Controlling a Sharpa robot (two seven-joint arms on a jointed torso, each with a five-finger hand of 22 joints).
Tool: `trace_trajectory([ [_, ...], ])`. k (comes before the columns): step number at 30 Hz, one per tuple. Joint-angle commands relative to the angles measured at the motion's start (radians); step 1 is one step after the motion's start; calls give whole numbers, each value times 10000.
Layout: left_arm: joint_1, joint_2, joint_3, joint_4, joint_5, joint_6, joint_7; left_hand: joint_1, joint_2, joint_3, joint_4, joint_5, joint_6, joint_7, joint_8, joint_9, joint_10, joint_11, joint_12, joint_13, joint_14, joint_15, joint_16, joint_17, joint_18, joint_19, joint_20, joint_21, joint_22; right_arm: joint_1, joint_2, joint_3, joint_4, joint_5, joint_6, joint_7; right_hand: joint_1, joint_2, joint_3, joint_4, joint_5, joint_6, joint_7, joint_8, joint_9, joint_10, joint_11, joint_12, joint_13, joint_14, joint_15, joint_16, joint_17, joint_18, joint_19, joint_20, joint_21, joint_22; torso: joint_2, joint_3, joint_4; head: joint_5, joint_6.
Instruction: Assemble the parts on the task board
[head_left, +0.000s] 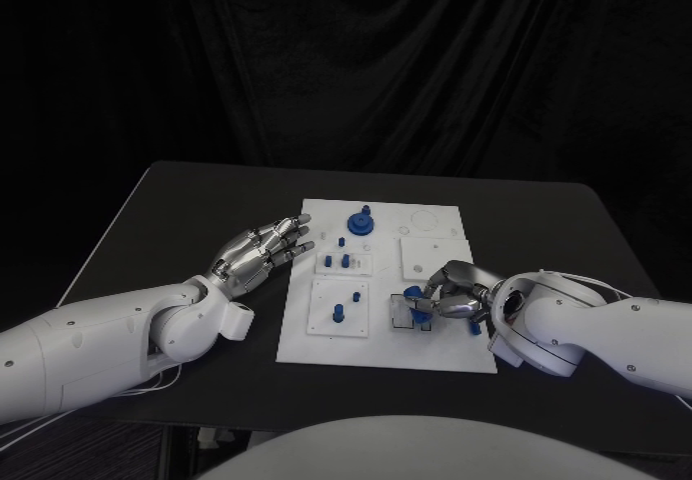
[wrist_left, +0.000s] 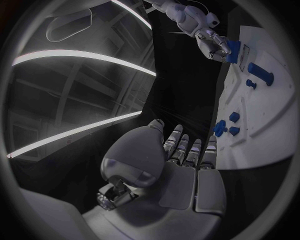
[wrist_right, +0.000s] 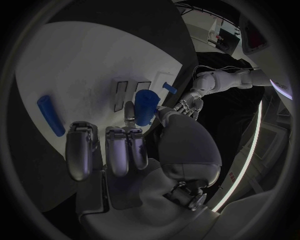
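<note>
1. Two hands are near the task board, the white plate that lies in the middle of the black tabletop; I take this board as the landmark.
2. Left of the board, the left hand hovers with its fingers stretched out and a little apart, and they hold nothing. The fingertips are just beside the left edge of the board; they do not touch it. The left wrist view shows the same hand with its fingers straight toward the board edge.
3. On the far part of the board a dark blue round part lies flat. Near the middle of the board's left half, small blue pegs stand in a raised white block. Nearer to the robot, another blue piece sits in a second white block.
4. On the right half of the board, toward the near edge, the right hand is over the plate. Its fingers are curled and pinch a blue part. In the right wrist view this part is a short blue cylinder between the thumb and one finger of the hand.
5. Beside it in the same view, a long blue piece lies flat on the white board.
</note>
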Motion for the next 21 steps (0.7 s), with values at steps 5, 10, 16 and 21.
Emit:
trace_trajectory([
  [5, -14, 20, 10, 11, 39, 138, 97, 105, 33, 58, -6, 42, -46, 23, 29, -2, 20, 80, 39, 10, 9, 39, 14, 9, 102, 13, 63, 15, -8, -22, -7, 3, -4, 75, 179, -143, -73, -9, -18, -60, -31, 32, 51, -50, -7, 1027, 53, 27, 2629, 1051, 37, 25, 2634, 7, 434, 58, -63, 2213, 2, 5, 1, -2, -2],
  [10, -42, 99, 10, -66, 38, 206, 72, 142, 34, 104, -20, 76, -60, 28, 27, -4, 25, 89, 43, 10, 3, 38, 5, 7, 103, 9, 63, 11, -21, -45, 195, 3, -227, 79, -103, 120, -458, 344, -742, 202, -1362, -96, 162, -402, -276, 1027, 153, 27, 2629, 1051, 124, 25, 2634, 78, 286, 142, -345, 2116, 1, 1, 8, 0, -2],
  [16, -53, 102, 10, -71, 38, 217, 73, 170, 35, 141, -32, 91, -67, 31, 26, -5, 25, 95, 44, 10, 0, 37, 0, 6, 103, 4, 62, 7, -32, -45, 222, 3, -259, 79, 1, 54, -1119, 545, -1286, 228, -2617, -90, 194, -511, -415, 1027, 186, 27, 2629, 1051, 155, 25, 2634, 110, 226, 176, -471, 2074, 6, -3, 7, 3, -2],
  [21, -60, 90, 10, -72, 38, 222, 64, 170, 35, 141, -32, 91, -67, 31, 26, -5, 25, 95, 44, 10, 0, 37, 0, 6, 103, 4, 62, 7, -32, -46, 242, 3, -279, 79, -11, 81, -1685, 695, -1797, 239, -3564, -88, 215, -557, -499, 1027, 207, 27, 2629, 1051, 174, 25, 2634, 132, 184, 197, -566, 2045, 0, -12, 2, 23, -2],
])
